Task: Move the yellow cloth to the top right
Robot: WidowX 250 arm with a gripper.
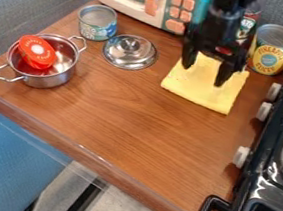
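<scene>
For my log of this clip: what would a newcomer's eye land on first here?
Most likely the bright yellow cloth on the wooden counter, right of the picture's centre toward the top, with the black gripper over it, fingers apart. Next would come the red object in the silver pot at the left, and then the dark stove along the right edge.

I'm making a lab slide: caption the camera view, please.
Open black gripper over a yellow cloth on the wooden counter, near the stove.
</scene>
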